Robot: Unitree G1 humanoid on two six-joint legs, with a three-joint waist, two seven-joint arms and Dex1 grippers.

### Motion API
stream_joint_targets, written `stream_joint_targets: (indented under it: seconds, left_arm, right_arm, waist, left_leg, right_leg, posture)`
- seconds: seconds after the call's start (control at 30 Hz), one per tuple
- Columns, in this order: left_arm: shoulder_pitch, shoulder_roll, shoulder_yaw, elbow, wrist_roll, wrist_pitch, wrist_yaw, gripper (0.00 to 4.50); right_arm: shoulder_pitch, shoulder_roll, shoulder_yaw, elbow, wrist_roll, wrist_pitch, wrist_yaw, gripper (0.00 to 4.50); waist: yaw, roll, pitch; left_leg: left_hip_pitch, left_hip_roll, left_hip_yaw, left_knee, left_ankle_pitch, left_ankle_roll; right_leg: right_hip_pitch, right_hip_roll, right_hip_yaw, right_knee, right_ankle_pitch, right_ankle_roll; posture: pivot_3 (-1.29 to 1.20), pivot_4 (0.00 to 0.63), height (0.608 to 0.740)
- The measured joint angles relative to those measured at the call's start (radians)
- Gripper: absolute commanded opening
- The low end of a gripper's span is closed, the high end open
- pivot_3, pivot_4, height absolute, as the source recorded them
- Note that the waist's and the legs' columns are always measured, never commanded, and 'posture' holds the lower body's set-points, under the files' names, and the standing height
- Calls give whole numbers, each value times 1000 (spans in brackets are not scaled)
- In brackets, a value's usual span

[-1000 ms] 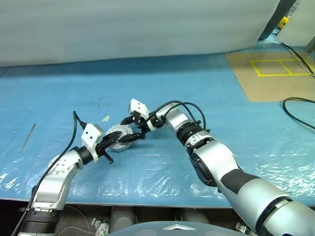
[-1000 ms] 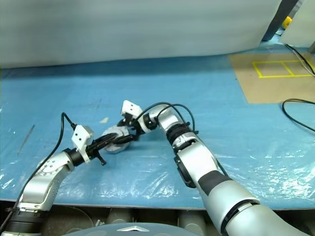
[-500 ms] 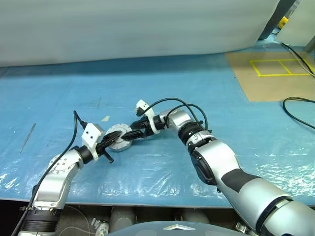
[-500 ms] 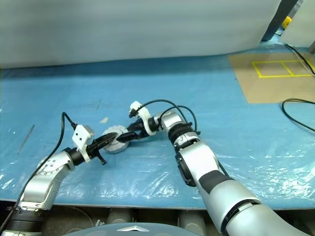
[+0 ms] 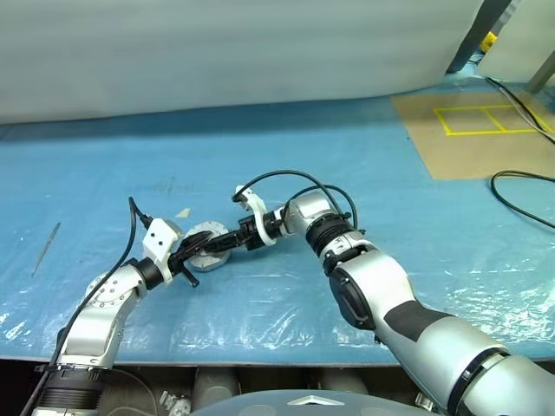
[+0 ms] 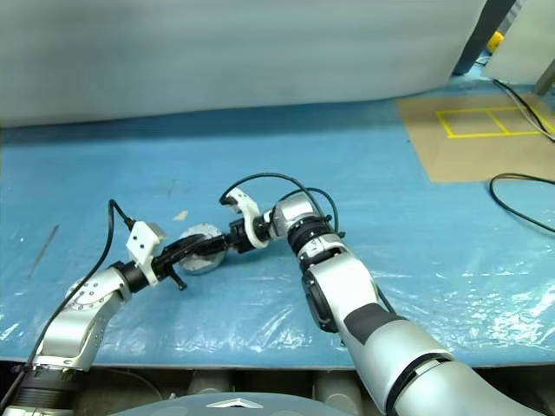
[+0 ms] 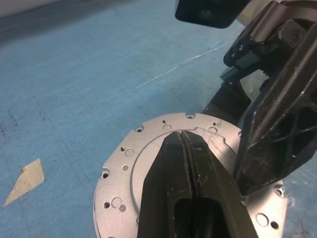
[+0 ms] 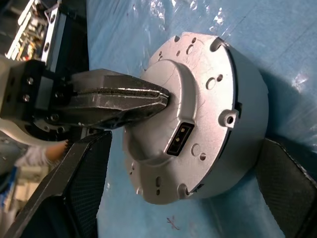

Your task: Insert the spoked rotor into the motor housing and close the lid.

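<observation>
The motor housing is a short round silver cup on the blue sheet, seen also in the head view. A silver lid with small holes, a raised centre and a small socket sits on top of it. My left gripper is shut, its tips resting on the lid's raised centre. My right gripper is open, one black finger on each side of the housing's wall, reaching in from the right. The spoked rotor is hidden.
The table carries a crinkled blue plastic sheet. A pale paper scrap lies just behind the housing and a thin metal rod at the far left. A brown board with yellow tape and a black cable lie at the right.
My right wrist has rolled and sunk a little, so its open fingers now flank the housing's sides. The left gripper has stayed shut on the lid. The housing has not moved.
</observation>
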Motion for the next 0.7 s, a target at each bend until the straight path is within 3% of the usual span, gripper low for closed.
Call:
stream_joint_targets:
  seconds: [0.2, 0.27, 0.7]
  left_arm:
    - [-7, 2, 8, 6, 1, -12, 6, 0]
    - [-8, 7, 18, 9, 2, -20, 12, 0]
    - [-10, 8, 28, 21, 3, -33, 25, 0]
  right_arm:
    - [0, 0, -138, 42, 104, 124, -132, 2552]
    - [0, 0, -165, 45, 133, 140, -145, 2131]
    - [2, 0, -257, 57, 212, 190, -245, 1977]
  waist:
    - [-9, -1, 0]
    - [-13, -2, 1]
    - [-14, -2, 1]
  left_leg:
    - [-3, 0, 0, 0, 0, -6]
    - [-3, 1, 0, 0, 0, -6]
    - [-2, 1, 0, 0, 0, -7]
  right_leg:
    - [-3, 3, -2, 0, -1, -2]
    - [-3, 4, -2, 1, -1, -2]
    - [-3, 5, -1, 1, -2, -3]
  posture:
    - [0, 150, 740]
    - [0, 150, 740]
    - [0, 150, 740]
